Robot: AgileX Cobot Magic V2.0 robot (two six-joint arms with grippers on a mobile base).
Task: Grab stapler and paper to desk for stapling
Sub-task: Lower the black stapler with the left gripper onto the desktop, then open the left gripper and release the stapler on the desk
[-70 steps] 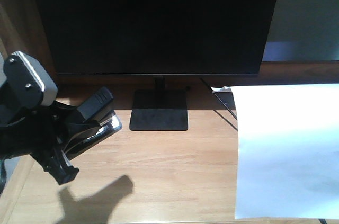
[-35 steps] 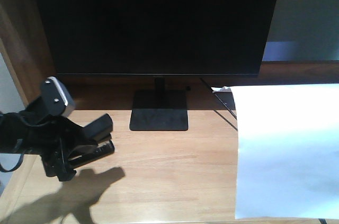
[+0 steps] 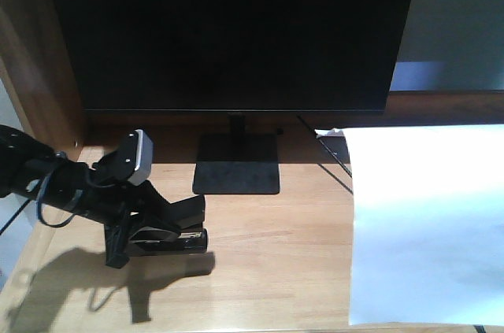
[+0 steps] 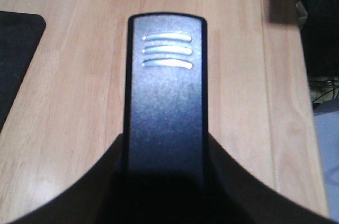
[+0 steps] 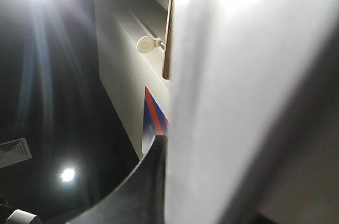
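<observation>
The black stapler (image 3: pixel 175 232) is held just above the light wood desk (image 3: pixel 268 262), left of centre, with my left gripper (image 3: pixel 153 232) shut on its rear. In the left wrist view the stapler (image 4: pixel 165 75) shows its ribbed top between my two fingers, pointing away over the desk (image 4: pixel 69 107); the left gripper (image 4: pixel 165 152) clamps its sides. The white paper (image 3: pixel 429 231) covers the right side of the desk. In the right wrist view the paper (image 5: pixel 238 91) stands edge-on against one dark finger (image 5: pixel 145 187) of my right gripper (image 5: pixel 172 192); the other finger is hidden behind the sheet.
A large black monitor (image 3: pixel 236 34) fills the back, its flat black stand base (image 3: pixel 236 174) just right of the stapler. A thin black cable (image 3: pixel 335 161) runs by the paper's left edge. The brown side panel (image 3: pixel 39 73) stands at left.
My left arm has come down and moved right with the stapler, from raised at the left edge to just above the desk by the monitor base. The paper has stayed put.
</observation>
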